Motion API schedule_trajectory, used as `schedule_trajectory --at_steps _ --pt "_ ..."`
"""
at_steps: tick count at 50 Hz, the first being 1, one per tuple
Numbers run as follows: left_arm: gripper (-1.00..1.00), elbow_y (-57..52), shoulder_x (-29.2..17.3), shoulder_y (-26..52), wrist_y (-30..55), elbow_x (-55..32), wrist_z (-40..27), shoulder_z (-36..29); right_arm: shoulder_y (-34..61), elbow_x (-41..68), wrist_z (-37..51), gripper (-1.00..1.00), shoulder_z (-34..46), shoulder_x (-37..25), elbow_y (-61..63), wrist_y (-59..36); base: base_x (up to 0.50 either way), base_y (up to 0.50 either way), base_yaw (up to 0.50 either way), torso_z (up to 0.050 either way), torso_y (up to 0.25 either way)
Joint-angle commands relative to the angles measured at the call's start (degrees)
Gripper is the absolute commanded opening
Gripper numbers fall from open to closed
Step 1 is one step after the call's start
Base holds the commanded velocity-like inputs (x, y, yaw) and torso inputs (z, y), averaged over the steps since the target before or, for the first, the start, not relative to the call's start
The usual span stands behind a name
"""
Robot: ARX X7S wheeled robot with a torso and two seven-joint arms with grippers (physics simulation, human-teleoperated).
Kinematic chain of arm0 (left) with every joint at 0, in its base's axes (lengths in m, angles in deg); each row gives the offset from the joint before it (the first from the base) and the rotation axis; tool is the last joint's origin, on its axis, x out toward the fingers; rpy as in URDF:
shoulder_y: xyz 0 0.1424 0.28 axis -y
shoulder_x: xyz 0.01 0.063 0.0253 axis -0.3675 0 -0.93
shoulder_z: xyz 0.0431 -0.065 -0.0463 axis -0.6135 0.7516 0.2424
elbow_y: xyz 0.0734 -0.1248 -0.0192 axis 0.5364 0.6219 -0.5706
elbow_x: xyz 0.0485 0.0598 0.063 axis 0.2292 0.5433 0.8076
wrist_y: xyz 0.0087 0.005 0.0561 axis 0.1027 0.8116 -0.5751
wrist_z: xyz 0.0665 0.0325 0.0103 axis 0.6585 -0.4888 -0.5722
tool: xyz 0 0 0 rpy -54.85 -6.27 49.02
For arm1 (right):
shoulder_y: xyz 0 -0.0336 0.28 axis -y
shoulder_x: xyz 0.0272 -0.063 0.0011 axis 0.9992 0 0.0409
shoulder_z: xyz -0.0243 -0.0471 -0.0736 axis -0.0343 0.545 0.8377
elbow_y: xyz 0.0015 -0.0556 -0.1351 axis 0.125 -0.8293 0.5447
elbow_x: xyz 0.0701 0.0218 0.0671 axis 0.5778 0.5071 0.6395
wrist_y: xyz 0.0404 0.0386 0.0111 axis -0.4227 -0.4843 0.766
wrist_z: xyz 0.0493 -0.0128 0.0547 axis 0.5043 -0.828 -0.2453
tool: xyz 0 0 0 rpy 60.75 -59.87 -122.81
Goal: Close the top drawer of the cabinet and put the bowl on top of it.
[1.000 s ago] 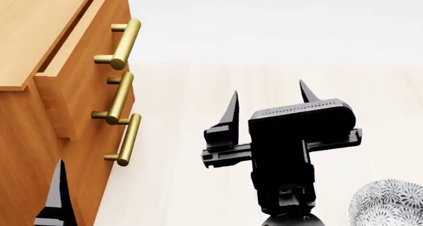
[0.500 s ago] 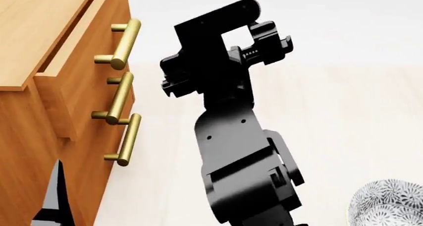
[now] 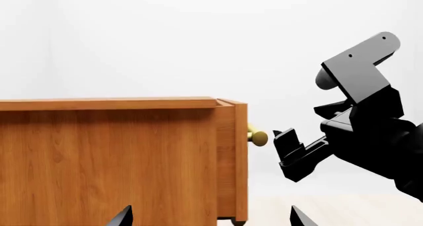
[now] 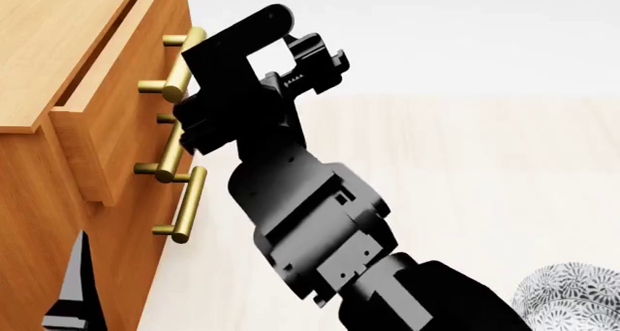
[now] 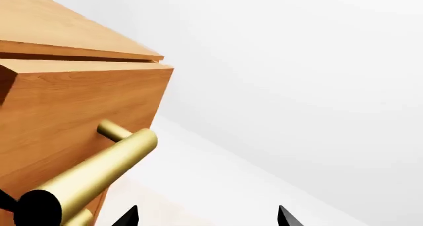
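Cabinet: stands at the far left of the head view; its flat top reaches a front edge that overhangs the side wall.
Top drawer: pulled out; its front stands proud of the cabinet's top edge, with a dark gap showing behind it, and in the left wrist view its front panel juts past the cabinet side.
Top handle: brass bar on two posts, on the top drawer front; two like bars sit below it.
Bowl: patterned, cut off at the near right corner of the head view, well apart from the cabinet.
Floor: pale wood, open between the cabinet and the bowl except where the right arm crosses it.
Right gripper: raised in front of the top drawer, just beside its handle; two fingertips show spread wide with nothing between them, so it is released. Whether it touches the handle I cannot tell.
Left gripper: low beside the cabinet's near side; fingertips spread wide apart, released, holding nothing.
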Motion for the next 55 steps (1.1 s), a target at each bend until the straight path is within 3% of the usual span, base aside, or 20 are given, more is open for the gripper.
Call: schedule_trajectory --at_steps 1,55 --pt "1.00 1.2 -0.5 0.7 -0.2 -0.8 0.0 0.4 3.5 16.3 3.8 1.00 18.7 0.2 -4.8 9.1 0.00 0.00 0.00 0.000 0.000" --pt "1.00 4.4 -1.4 0.6 -2.9 -2.1 -0.6 0.6 1.1 7.6 5.9 1.00 19.3 0.2 11.4 5.2 0.00 0.00 0.00 0.000 0.000"
